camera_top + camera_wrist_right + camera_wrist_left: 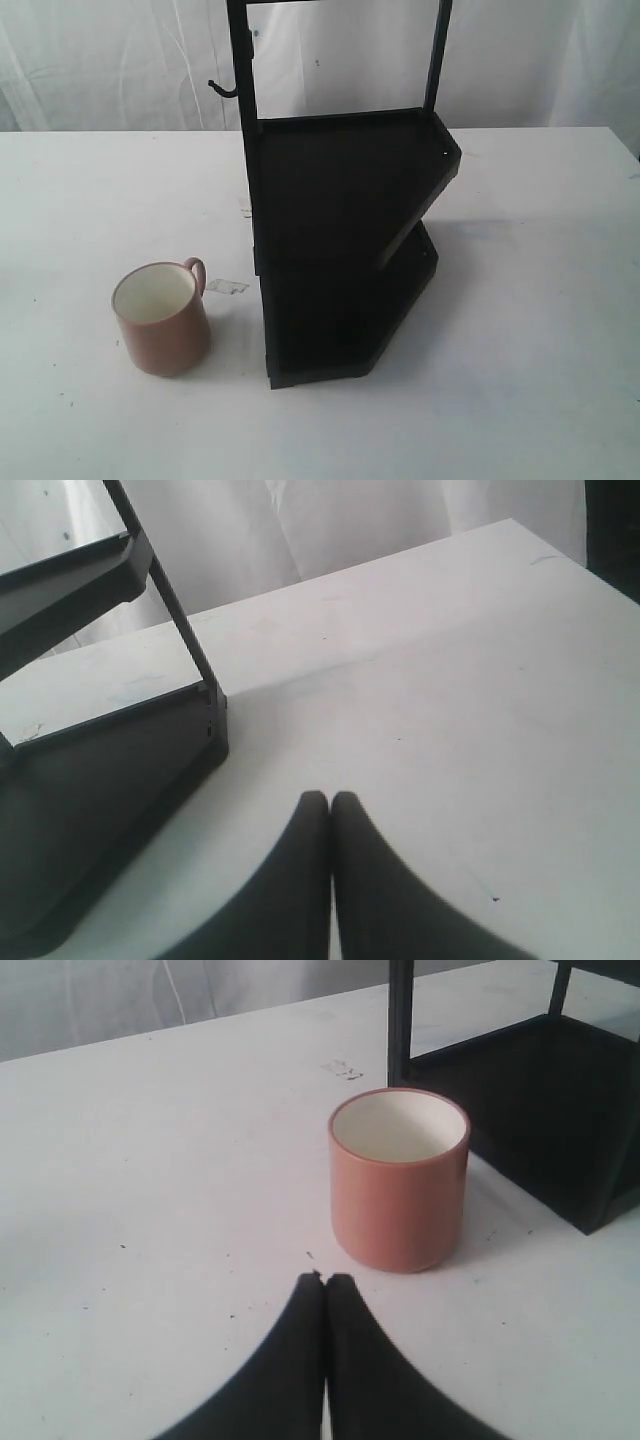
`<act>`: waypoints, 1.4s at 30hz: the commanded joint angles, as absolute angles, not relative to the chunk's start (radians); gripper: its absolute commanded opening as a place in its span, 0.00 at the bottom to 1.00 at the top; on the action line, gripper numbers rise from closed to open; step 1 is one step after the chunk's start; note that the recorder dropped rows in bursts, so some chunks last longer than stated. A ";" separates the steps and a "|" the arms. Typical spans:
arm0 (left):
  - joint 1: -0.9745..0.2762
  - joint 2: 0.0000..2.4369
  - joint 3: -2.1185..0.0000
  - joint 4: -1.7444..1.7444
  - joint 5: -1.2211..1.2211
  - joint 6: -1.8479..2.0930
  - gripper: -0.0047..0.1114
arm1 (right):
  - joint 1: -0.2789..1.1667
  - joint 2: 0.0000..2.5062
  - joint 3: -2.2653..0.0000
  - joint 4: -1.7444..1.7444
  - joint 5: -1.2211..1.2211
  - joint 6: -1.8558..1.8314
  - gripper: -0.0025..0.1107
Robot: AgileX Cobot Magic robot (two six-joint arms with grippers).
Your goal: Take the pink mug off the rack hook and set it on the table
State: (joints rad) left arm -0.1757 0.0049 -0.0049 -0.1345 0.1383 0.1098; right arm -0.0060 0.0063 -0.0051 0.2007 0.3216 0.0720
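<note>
The pink mug (162,318) stands upright on the white table (90,200), left of the black rack (345,240), its handle turned toward the rack. The rack hook (222,90) juts left from the rack's post and carries nothing. In the left wrist view the mug (398,1182) stands a short way beyond my left gripper (326,1280), which is shut and empty. My right gripper (330,800) is shut too, holding nothing, over bare table beside the rack's lower shelf (100,780). Neither arm shows in the exterior view.
A small scrap of clear tape (227,287) lies on the table between the mug and the rack. White curtain hangs behind the table's far edge. The table's right corner (520,530) appears in the right wrist view.
</note>
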 commanded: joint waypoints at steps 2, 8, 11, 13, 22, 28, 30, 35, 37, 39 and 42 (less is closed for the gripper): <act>-0.161 0.000 0.000 -0.142 0.157 0.109 0.04 | -0.010 0.000 0.000 0.197 0.313 0.076 0.02; -0.161 0.000 0.000 -0.120 0.154 0.088 0.04 | -0.010 0.000 0.000 0.197 0.313 0.076 0.02; -0.161 0.000 0.000 -0.088 0.154 0.028 0.04 | -0.010 0.000 0.000 0.197 0.313 0.076 0.02; -0.161 0.000 0.000 -0.088 0.154 0.027 0.04 | -0.010 0.000 0.000 0.197 0.313 0.076 0.02; -0.161 0.000 0.000 -0.088 0.154 0.027 0.04 | -0.010 0.000 0.000 0.197 0.313 0.076 0.02; -0.161 0.000 0.000 -0.088 0.153 0.027 0.04 | -0.010 0.000 0.000 0.197 0.313 0.076 0.02; -0.161 0.000 0.000 -0.088 0.153 0.027 0.04 | -0.010 0.000 0.000 0.197 0.313 0.076 0.02; -0.161 0.000 0.000 -0.088 0.150 0.027 0.04 | -0.010 0.000 0.000 0.197 0.313 0.076 0.02; -0.161 0.000 0.000 -0.088 0.150 0.027 0.04 | -0.010 0.000 0.000 0.197 0.313 0.076 0.02; -0.161 0.000 0.000 -0.088 0.150 0.027 0.04 | -0.010 0.000 0.000 0.197 0.313 0.076 0.02; -0.161 0.000 0.000 -0.088 0.150 0.027 0.04 | -0.010 0.000 0.000 0.197 0.313 0.076 0.02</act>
State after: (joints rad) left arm -0.1647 0.0049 -0.0049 -0.0861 0.1520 0.0351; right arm -0.0060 0.0063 -0.0051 0.2007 0.3216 0.0720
